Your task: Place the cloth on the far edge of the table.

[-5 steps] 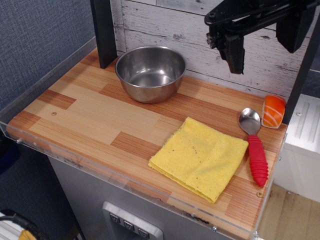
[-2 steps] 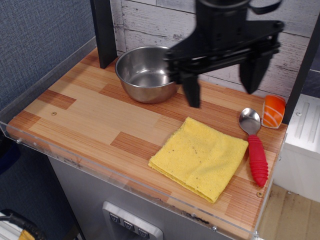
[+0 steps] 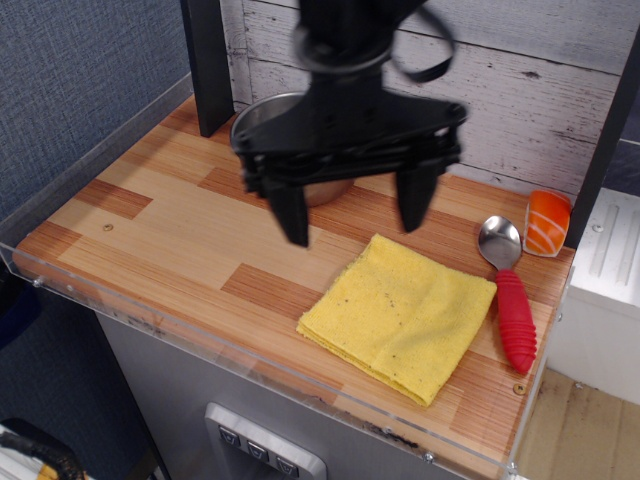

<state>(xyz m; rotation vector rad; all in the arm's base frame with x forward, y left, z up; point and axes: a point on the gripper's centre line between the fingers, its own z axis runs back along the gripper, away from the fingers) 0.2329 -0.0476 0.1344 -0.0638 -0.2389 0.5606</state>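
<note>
- Comparing this moment with a second ago, we see the black end effector (image 3: 353, 208) has swung from the upper right, near the whitewashed plank wall (image 3: 520, 80), leftward and down, so that it now hangs over the middle of the counter (image 3: 180, 225).
- Its two fingers are spread wide apart and grip nothing; the left-hand finger (image 3: 293, 215) in the picture ends over bare wood, the right-hand one (image 3: 414, 200) ends just to the right of the cloth's far corner.
- The bright yellow, folded, roughly square terry cloth (image 3: 400, 314) has not moved: it lies flat at the near right of the striped wooden counter, close to the clear acrylic rim (image 3: 250, 365), well short of the far edge.
- We judge this to be the approach before a grasp; the cloth is untouched, so the carrying and placing are all still to do.
- The end effector's body covers most of the round steel bowl (image 3: 250, 125); only its left rim and part of its lower side show.
- We cannot tell how high the fingers are above the counter from this single view.
- The arm above is blurred and cut off by the top edge.
- The steel spoon with a red ribbed handle (image 3: 512, 300) lies just beside the cloth's right corner, and the orange-and-white toy piece (image 3: 547, 222) sits at the right edge.
</note>
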